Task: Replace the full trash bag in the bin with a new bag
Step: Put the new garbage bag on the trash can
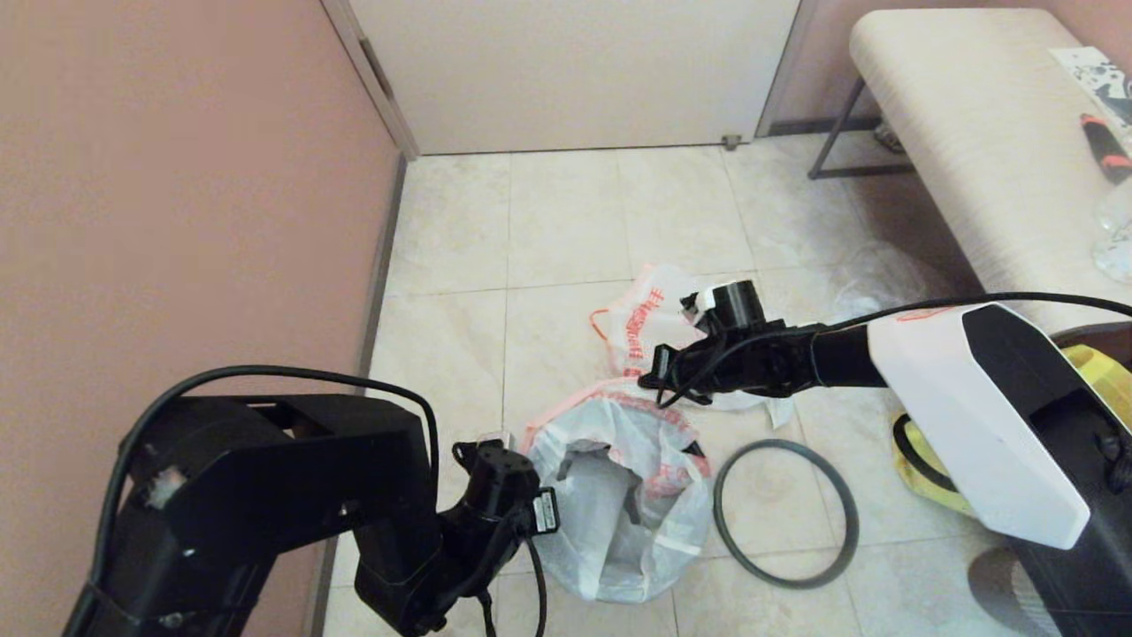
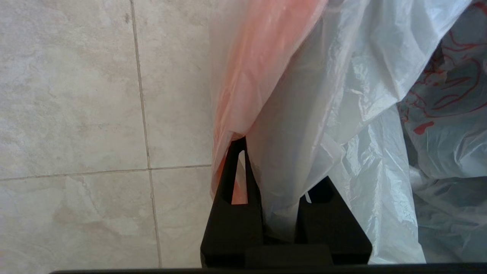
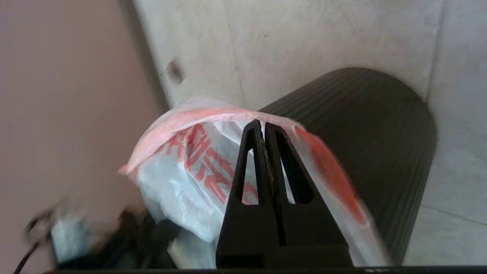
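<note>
The new bag [image 1: 619, 522], milky white with a pink-orange edge, is draped over the bin, which it hides in the head view. My right gripper [image 1: 656, 376] [image 3: 263, 123] is shut on that pink-orange edge [image 3: 213, 114], stretched against the black bin [image 3: 361, 133]. My left gripper [image 2: 279, 152] is at the bag's opposite rim and is nearly shut: bag film [image 2: 281, 125] is pinched between its fingers and covers one. The full trash bag [image 1: 641, 318], with red print, lies on the floor just beyond the right gripper. The grey hoop [image 1: 718, 504] lies flat to the right of the bin.
A pink wall [image 1: 177, 177] runs close along the left and a closed door [image 1: 575, 71] stands at the back. At the right stands a cream bench [image 1: 973, 133], with a clear bag [image 1: 884, 274] below it and a yellow tote [image 1: 1101, 372] by my right arm.
</note>
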Tool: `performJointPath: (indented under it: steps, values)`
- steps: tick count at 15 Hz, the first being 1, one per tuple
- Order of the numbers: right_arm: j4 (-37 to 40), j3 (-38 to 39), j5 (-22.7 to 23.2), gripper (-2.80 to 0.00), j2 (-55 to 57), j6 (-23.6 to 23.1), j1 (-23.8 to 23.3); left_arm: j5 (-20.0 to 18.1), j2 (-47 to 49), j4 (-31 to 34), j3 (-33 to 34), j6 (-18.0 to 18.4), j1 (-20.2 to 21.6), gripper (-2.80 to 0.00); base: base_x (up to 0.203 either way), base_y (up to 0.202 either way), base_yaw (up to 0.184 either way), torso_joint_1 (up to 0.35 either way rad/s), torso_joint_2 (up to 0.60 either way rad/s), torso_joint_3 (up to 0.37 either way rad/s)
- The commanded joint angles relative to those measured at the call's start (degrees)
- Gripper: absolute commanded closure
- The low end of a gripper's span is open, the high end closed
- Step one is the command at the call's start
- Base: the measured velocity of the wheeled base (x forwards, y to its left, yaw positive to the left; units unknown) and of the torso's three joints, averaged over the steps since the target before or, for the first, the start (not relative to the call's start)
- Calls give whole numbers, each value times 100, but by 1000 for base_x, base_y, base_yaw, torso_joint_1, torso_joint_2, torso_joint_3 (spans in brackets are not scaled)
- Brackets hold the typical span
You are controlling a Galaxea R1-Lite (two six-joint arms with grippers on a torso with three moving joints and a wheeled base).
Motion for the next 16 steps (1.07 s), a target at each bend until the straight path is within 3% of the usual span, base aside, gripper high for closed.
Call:
performJointPath:
  steps: [1, 4, 9, 15, 16]
  values:
    - [150, 0, 589, 0, -18, -157, -151, 2, 51, -25, 6, -2, 7, 0, 0, 0, 0, 0, 0, 0]
    - [631, -2, 647, 0, 155, -911, -174, 9, 45, -34, -13, -2, -2, 0, 0, 0, 0, 0, 0, 0]
    - [898, 8, 468, 0, 104, -953, -200, 18, 8, -534, 67, 48, -9, 0, 0, 0, 0, 0, 0, 0]
    - [2037, 198, 1, 0, -1412, -692, 80, 27, -37, -563, 50, 85, -2, 0, 0, 0, 0, 0, 0, 0]
    - [2327, 227, -28, 0, -1549, -616, 148, 18, -28, -569, 26, 122, 4, -280, 0, 0, 0, 0, 0, 0]
